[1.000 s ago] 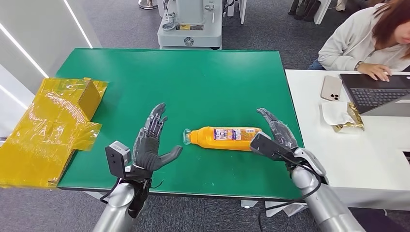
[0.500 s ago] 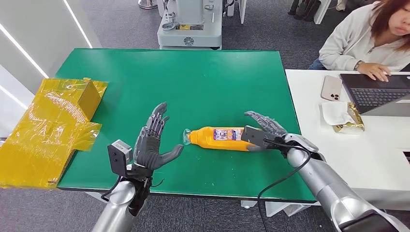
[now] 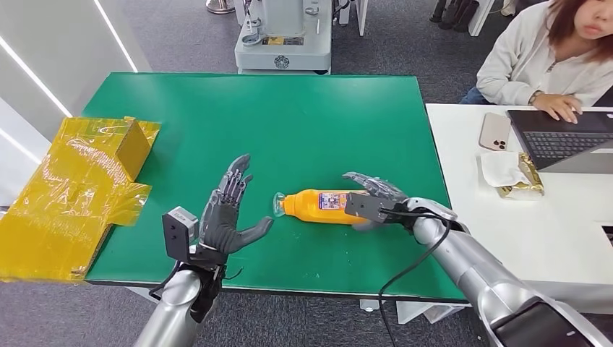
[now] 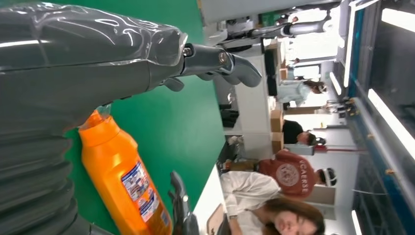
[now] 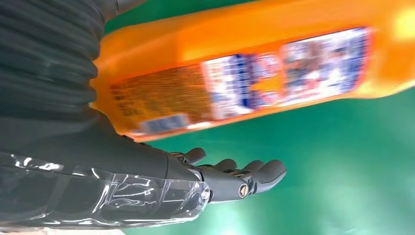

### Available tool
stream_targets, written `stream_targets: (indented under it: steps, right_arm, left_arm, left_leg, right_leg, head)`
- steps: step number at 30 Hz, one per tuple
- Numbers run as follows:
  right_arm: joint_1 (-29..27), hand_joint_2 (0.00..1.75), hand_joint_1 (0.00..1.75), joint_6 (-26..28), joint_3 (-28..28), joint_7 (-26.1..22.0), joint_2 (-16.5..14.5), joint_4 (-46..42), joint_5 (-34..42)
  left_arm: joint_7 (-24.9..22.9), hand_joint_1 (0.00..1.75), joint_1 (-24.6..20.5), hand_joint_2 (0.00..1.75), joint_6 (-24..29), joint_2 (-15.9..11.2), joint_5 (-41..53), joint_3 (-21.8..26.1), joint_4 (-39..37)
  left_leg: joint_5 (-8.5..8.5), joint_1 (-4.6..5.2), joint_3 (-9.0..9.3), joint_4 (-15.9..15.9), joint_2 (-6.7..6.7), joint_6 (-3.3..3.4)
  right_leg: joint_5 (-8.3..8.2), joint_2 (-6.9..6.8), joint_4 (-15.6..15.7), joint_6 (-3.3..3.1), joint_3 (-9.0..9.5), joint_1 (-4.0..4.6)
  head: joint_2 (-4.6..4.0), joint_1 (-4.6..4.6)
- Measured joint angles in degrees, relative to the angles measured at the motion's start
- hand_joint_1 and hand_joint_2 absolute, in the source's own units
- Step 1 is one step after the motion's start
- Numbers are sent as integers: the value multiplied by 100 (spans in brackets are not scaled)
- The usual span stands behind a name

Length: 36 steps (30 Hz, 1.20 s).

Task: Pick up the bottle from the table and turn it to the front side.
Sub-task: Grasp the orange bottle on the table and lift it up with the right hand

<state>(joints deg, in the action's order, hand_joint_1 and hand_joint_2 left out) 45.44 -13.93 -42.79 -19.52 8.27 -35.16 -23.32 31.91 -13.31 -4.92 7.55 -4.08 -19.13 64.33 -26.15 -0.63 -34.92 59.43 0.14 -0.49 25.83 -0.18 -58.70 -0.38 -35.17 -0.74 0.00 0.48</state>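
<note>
Overhead, from the head view, the orange bottle (image 3: pixel 325 206) lies on its side on the green table (image 3: pixel 289 123), its clear cap end pointing toward the left hand (image 3: pixel 225 217). That hand stands upright with fingers spread wide, holding nothing, a short way off from the cap. The right hand (image 3: pixel 372 196) reaches over the bottle's base end, fingers arched across the far side and thumb at the near side; it is open and does not grip the bottle. Beyond the left hand's outer side sits a yellow wrapped box (image 3: pixel 79 188). Past the right arm, a white desk (image 3: pixel 535 231) carries a laptop (image 3: pixel 564 141) and a phone (image 3: pixel 495 131), with a person (image 3: pixel 542 61) seated at it.

From the left wrist view, the bottle (image 4: pixel 127 181) lies just beyond the thumb (image 4: pixel 220 61), not touched by it, label facing up.

From the right wrist view, the bottle (image 5: pixel 254 73) runs close alongside the palm, its printed label blurred, while the dark fingers (image 5: pixel 240 178) stretch out over the green surface, apart from the bottle.
</note>
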Motion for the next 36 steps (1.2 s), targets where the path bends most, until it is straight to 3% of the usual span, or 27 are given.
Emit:
stream_targets:
  steps: [8, 23, 36]
  right_arm:
    - [319, 175, 0, -233, -459, 368, -291, 141, -115]
    - [1084, 175, 0, -914, -1649, 1010, -240, 163, -695]
    - [1296, 175, 0, -950, -2022, 1091, -233, 163, -637]
  left_arm:
    - [-163, 0, -139, 175, -131, -14, -55, -100, -67]
    - [-190, 0, -185, 175, -266, -61, -436, -104, -210]
    - [-188, 0, -148, 175, -245, -134, -458, -104, -225]
  left_leg:
    - [1, 0, -1, 1, -2, -2]
    - [1, 0, 0, 2, 1, -2]
    - [1, 0, 0, 2, -1, -2]
  right_leg:
    - [0, -1, -1, 0, 0, 0]
    - [0, 1, -1, 0, 0, 0]
    - [0, 0, -1, 0, 0, 0]
  head:
    - [0, 1]
    - [0, 0]
    - [0, 0]
